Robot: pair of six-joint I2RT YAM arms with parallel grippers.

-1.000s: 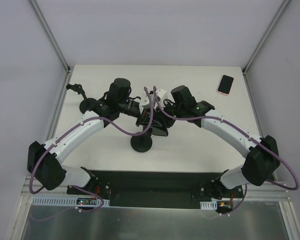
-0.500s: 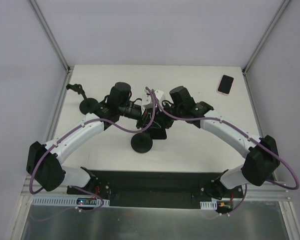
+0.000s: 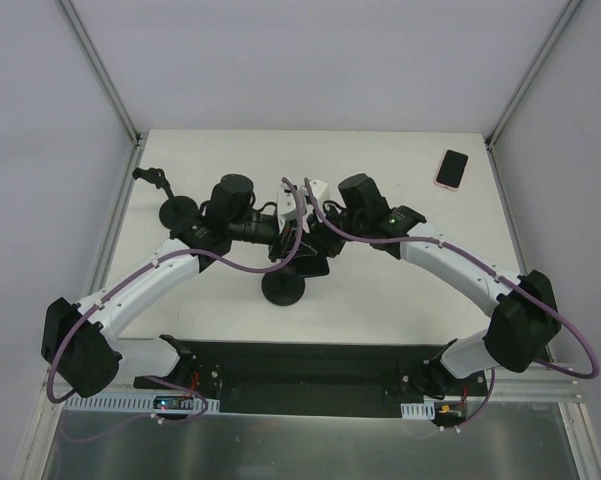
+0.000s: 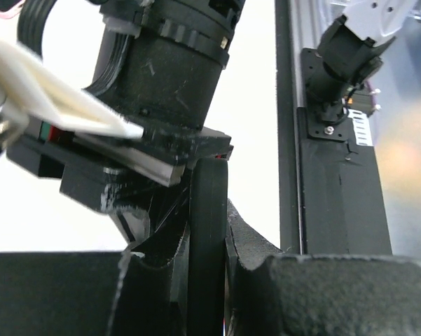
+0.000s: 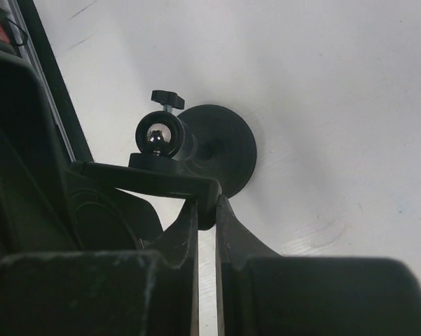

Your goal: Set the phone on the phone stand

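The phone [image 3: 451, 168], pink-cased with a dark screen, lies flat at the table's far right, well away from both arms. The black phone stand has a round base [image 3: 283, 288] at the table's centre and a ball joint [image 5: 157, 135] carrying a flat holder plate [image 5: 147, 178]. Both grippers meet above the base. My left gripper [image 4: 208, 210] is shut on the plate's thin edge [image 4: 207, 196]. My right gripper [image 5: 206, 203] is shut on the plate's corner, and the stand's base [image 5: 228, 150] shows behind it.
A second small black stand [image 3: 172, 208] with a thin arm stands at the table's left. Purple cables [image 3: 310, 215] loop over both wrists. The black mounting rail [image 3: 300, 365] runs along the near edge, and frame posts rise at the far corners.
The left gripper has shifted slightly left with the holder plate, and the left arm's elbow has dropped lower. The stand's base and the phone have stayed put.
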